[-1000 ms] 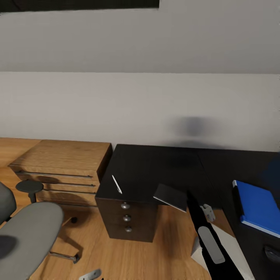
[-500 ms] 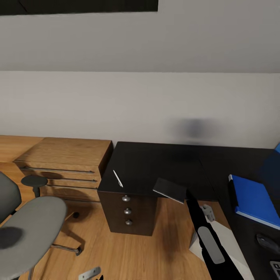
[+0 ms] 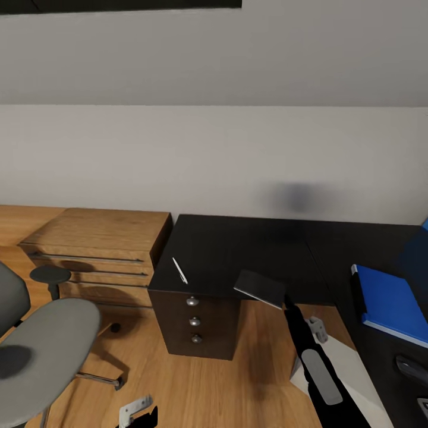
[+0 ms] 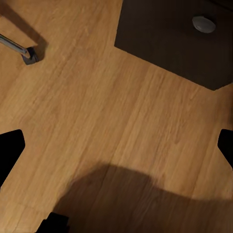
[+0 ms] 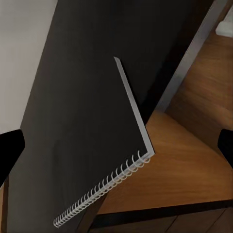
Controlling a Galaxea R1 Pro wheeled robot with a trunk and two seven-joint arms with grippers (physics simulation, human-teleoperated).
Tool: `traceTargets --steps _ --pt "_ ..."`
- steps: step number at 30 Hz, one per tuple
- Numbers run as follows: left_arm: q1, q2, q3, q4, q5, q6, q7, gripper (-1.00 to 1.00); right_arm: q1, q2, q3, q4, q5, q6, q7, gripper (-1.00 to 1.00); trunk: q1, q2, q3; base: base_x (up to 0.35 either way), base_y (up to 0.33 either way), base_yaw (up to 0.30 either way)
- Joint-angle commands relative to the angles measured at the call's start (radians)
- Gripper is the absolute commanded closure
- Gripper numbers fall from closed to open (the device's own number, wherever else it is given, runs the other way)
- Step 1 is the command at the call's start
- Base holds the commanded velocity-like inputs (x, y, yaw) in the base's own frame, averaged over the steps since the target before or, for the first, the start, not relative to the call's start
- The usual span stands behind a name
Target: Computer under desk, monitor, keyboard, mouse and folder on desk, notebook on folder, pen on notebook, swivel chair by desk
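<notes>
One thin, light, stiff notebook [image 3: 260, 288] overhangs the counter [image 3: 238, 255] edge, well apart from the folder [image 3: 389, 304]; my right claw [image 5: 116, 141] gapes wide before it; I'd pinch the overhanging spiral-side corner.

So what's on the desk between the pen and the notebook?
Nothing. In the head view the black desk top is bare between the white pen and the notebook, which overhangs the front edge.
</notes>
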Motion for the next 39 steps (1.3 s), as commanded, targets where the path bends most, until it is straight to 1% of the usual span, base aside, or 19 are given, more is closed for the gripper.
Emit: traceTargets --steps 1,3,5,6,7,8,9,11,12,13,14,17,18,21,23,27,31,35,39 --pt "-0.001 0.002 -0.006 -0.003 0.010 -0.004 0.008 -1.00 0.000 0.000 0.000 0.000 -0.010 -0.003 -0.001 -1.00 0.004 -0.008 -0.004 0.000 0.000 0.000" --pt "-0.001 0.003 -0.006 -0.010 0.010 -0.003 0.013 -1.00 0.000 0.000 0.001 0.002 -0.010 -0.003 -0.001 -1.00 0.012 -0.022 -0.010 0.000 0.000 0.000" --pt "-0.001 0.005 -0.007 -0.058 0.011 0.008 0.040 -1.00 -0.001 0.000 0.001 0.004 -0.010 -0.003 -0.001 -1.00 0.019 -0.036 -0.017 0.000 0.000 0.000" --pt "-0.001 0.006 -0.005 -0.145 0.013 0.074 0.060 -1.00 0.000 0.000 0.001 0.004 -0.010 -0.003 -0.001 -1.00 0.023 -0.043 -0.020 0.000 0.000 0.000" --pt "-0.001 0.009 -0.004 -0.199 0.014 0.138 0.066 -1.00 0.000 0.000 0.001 0.004 -0.010 -0.003 -0.001 -1.00 0.027 -0.050 -0.023 0.000 0.000 0.000" --pt "-0.001 0.010 -0.004 -0.226 0.014 0.173 0.068 -1.00 0.000 0.000 0.001 0.004 -0.010 -0.003 -0.001 -1.00 0.031 -0.057 -0.026 0.000 0.000 0.000" --pt "-0.001 0.012 -0.002 -0.280 0.015 0.247 0.071 -1.00 0.000 0.001 0.001 0.004 -0.010 -0.003 -0.001 -1.00 0.035 -0.064 -0.029 0.000 0.000 0.000" --pt "-0.001 0.014 0.004 -0.333 0.015 0.317 0.073 -1.00 -0.001 0.001 0.001 0.004 -0.010 -0.003 -0.001 -1.00 0.042 -0.078 -0.036 0.000 0.000 0.000" --pt "-0.001 0.014 0.015 -0.384 0.016 0.377 0.074 -1.00 -0.001 0.002 0.002 0.004 -0.010 -0.003 -0.001 -1.00 0.046 -0.085 -0.039 0.000 0.000 0.000" --pt "-0.001 0.014 0.022 -0.410 0.016 0.404 0.075 -1.00 -0.001 0.002 0.002 0.004 -0.010 -0.003 -0.001 -1.00 0.050 -0.092 -0.042 0.000 0.000 0.000" --pt "-0.001 0.014 0.037 -0.460 0.016 0.452 0.076 -1.00 0.000 0.003 0.002 0.004 -0.011 -0.003 -0.001 -1.00 0.054 -0.099 -0.045 0.000 0.000 0.000" --pt "-0.001 0.014 0.054 -0.535 0.017 0.522 0.076 -1.00 0.000 0.003 0.003 0.004 -0.011 -0.003 -0.001 -1.00 0.065 -0.120 -0.054 0.000 0.000 0.000" --pt "-0.001 0.013 0.061 -0.588 0.018 0.566 0.076 -1.00 0.000 0.003 0.002 0.004 -0.012 -0.003 0.000 -1.00 0.065 -0.120 -0.054 0.000 0.000 0.000" --pt "-0.001 0.008 0.066 -0.686 0.018 0.627 0.077 -1.00 0.000 0.003 0.002 0.004 -0.013 -0.003 0.001 -1.00 0.065 -0.120 -0.054 0.000 0.000 0.000" --pt "-0.001 0.003 0.067 -0.729 0.018 0.649 0.077 -1.00 0.000 0.003 0.002 0.004 -0.014 -0.002 0.001 -1.00 0.065 -0.120 -0.054 0.000 0.000 0.000" --pt "-0.001 -0.004 0.074 -0.763 0.028 0.666 0.078 -1.00 0.000 0.005 0.003 0.004 -0.015 -0.002 0.002 -1.00 0.065 -0.120 -0.054 0.000 0.000 0.000" --pt "-0.001 -0.004 0.076 -0.770 0.044 0.670 0.078 -1.00 -0.001 0.009 0.007 0.009 -0.015 -0.001 0.002 -1.00 0.065 -0.120 -0.054 0.000 0.000 0.000" --pt "-0.001 0.000 0.083 -0.771 0.052 0.671 0.077 -1.00 -0.001 0.013 0.010 0.073 -0.015 -0.001 0.003 -1.00 0.065 -0.120 -0.054 0.072 0.000 0.000" --pt "-0.001 0.002 0.093 -0.771 0.053 0.671 0.077 -1.00 -0.001 0.014 0.010 0.100 -0.015 -0.001 0.003 -1.00 0.065 -0.120 -0.054 0.067 0.000 0.000"
